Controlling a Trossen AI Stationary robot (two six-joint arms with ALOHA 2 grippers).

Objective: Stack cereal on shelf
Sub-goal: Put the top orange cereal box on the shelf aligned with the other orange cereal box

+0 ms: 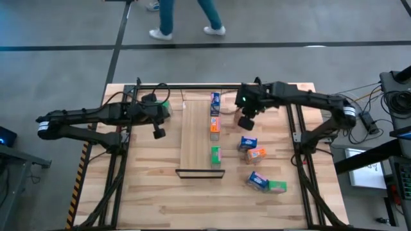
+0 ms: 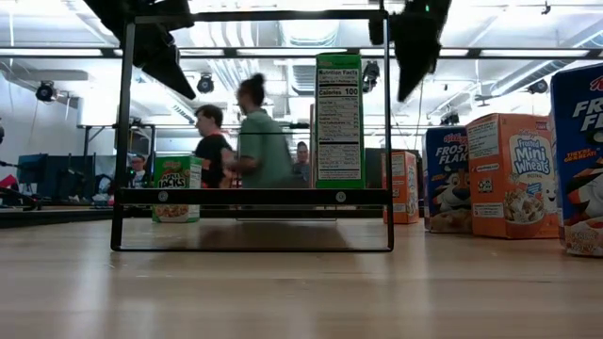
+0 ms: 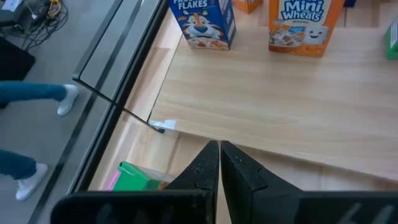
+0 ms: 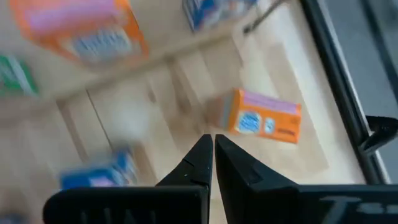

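A planked wooden tabletop (image 1: 148, 186) carries a long light wood shelf (image 1: 194, 138) with three small cardboard cereal boxes (image 1: 215, 123) along its right edge. Left claw (image 1: 158, 133) and right claw (image 1: 246, 122) hover, both pressed together, empty.

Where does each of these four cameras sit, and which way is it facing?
High: overhead, straight down on the shelf, both arms showing.
Low: at tabletop height, level across the shelf lip into the room; arm parts hang at top.
Left wrist: over the shelf's far end; left gripper shut.
Right wrist: down at an orange box; right gripper shut.
Shared: high and left wrist both show the shelf.
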